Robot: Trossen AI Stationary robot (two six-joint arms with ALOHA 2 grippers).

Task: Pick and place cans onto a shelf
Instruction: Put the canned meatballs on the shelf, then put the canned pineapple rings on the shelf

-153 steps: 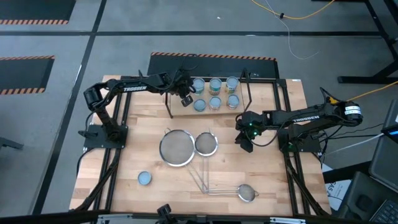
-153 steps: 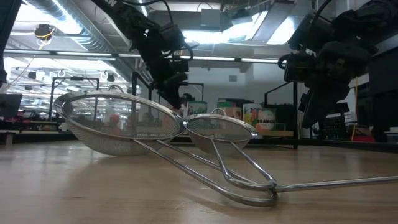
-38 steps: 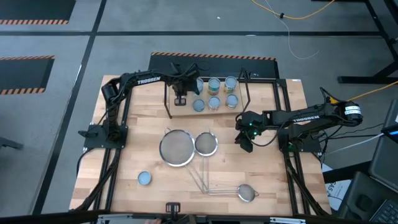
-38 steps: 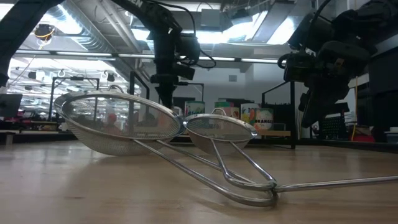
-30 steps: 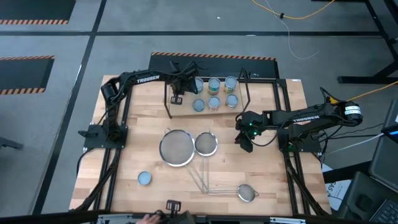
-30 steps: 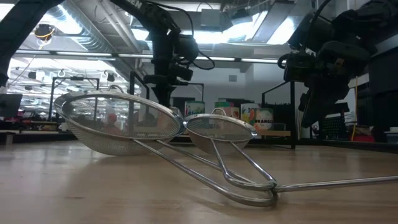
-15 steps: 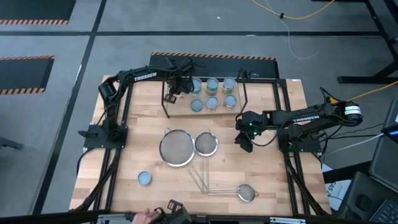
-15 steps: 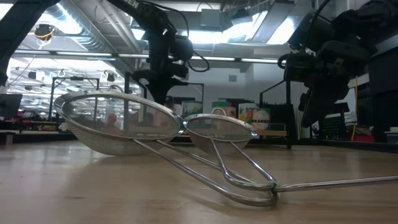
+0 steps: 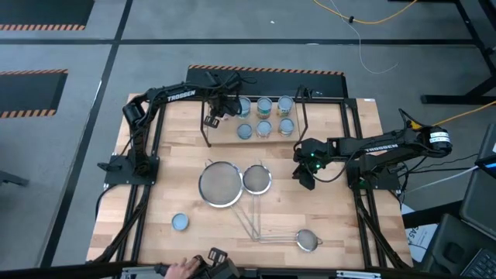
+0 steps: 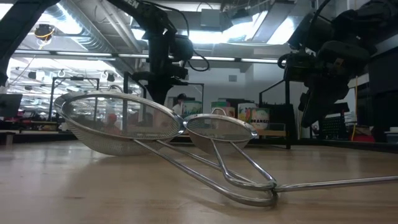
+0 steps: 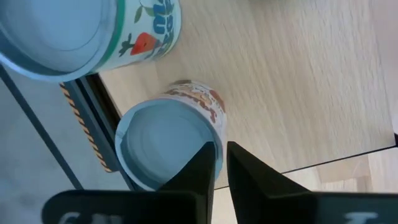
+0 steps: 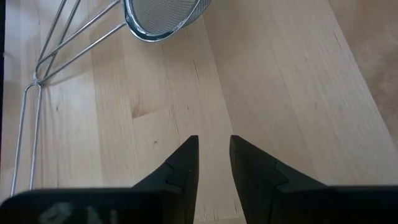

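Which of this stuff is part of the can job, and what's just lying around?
Job: shelf at the table's far edge; seven cans on it; a loose can near the front; left gripper at the shelf's left end.

Lying about: three strainers; right gripper, waiting.

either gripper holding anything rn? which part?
Nothing held. Left gripper sits above a can on the shelf, fingers off it. Right gripper is empty over bare table.
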